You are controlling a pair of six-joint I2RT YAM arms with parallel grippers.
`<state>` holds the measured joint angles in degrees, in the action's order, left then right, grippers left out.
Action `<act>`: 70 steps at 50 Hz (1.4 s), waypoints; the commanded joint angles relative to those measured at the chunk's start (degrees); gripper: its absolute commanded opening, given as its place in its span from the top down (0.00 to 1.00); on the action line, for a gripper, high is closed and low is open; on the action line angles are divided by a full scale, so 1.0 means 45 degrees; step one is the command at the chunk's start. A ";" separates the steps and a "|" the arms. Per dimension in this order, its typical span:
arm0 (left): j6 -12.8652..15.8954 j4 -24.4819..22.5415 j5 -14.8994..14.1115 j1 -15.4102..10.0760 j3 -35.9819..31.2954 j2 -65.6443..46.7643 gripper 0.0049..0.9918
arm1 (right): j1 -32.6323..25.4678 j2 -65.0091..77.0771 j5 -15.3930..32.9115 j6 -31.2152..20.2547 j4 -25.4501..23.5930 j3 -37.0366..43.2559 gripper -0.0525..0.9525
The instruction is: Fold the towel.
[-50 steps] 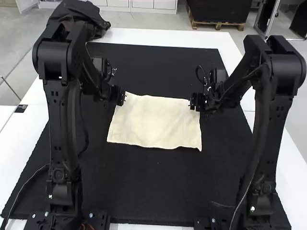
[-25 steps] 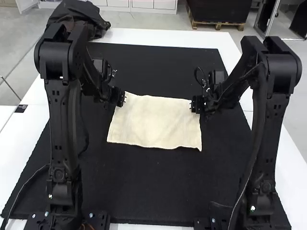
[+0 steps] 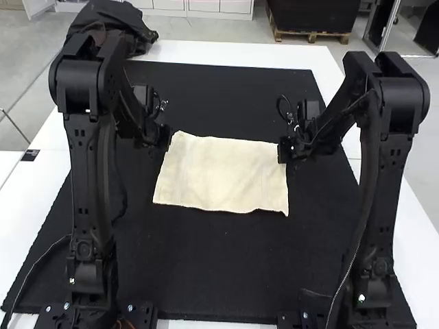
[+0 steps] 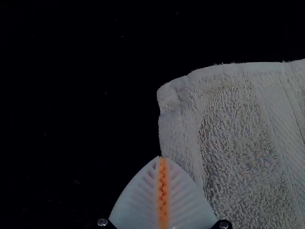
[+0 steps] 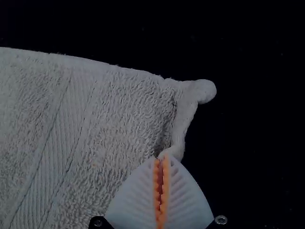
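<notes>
Fingers: left gripper (image 3: pixel 169 140) shut at towel side edge, right gripper (image 3: pixel 282 152) clamped on towel (image 3: pixel 219 175) side edge.
Change: both closed since earlier; towel unmoved, spread on mat (image 3: pixel 206 264).
Pinched cloth: hidden by fingers.

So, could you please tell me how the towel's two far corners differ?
The far left corner is broad and blunt, while the far right corner juts out as a rounded nub. Beside the far left corner the side edge lies fairly flat; beside the far right corner it curls into a narrow roll. Both belong to the cream towel and lie on the black mat.
</notes>
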<state>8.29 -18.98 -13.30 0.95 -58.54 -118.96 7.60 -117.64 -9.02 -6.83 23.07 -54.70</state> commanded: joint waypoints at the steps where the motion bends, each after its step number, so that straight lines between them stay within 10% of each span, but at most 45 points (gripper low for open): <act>1: 0.0110 -0.0254 0.0026 -0.0036 0.0295 -0.0225 0.98 | 0.0109 -0.0322 -0.1121 0.0112 -0.0088 -0.0072 0.97; 27: -0.0027 -0.0957 0.0006 -0.0114 0.0236 0.0361 0.98 | -0.0477 0.0675 -0.1102 0.0580 0.0205 0.0221 0.97; 37: -0.0085 -0.0782 0.0006 -0.0114 0.0256 0.0282 0.21 | -0.0477 0.0675 -0.1102 0.0580 0.0264 0.0495 0.97; 42: -0.0066 -0.0723 0.0026 -0.0094 0.0256 0.0224 0.08 | -0.0457 0.0675 -0.1121 0.0580 0.0303 0.0573 0.97; 51: -0.0007 -0.0606 0.0026 -0.0075 0.0314 -0.0011 0.27 | -0.0399 0.0675 -0.1121 0.0678 0.0362 0.0592 0.97; 60: -0.0027 -0.0645 0.0026 -0.0114 0.0334 -0.0616 0.98 | -0.0438 0.0675 -0.1161 0.0717 0.0342 0.0592 0.97; 70: -0.0007 -0.0703 -0.0033 0.0004 0.0275 -0.0557 0.98 | -0.0496 0.0694 -0.1219 0.0737 0.0342 0.0631 0.97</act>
<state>8.14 -22.35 -13.37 0.95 -57.08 -120.60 5.91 -116.88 -13.10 -4.23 24.71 -52.90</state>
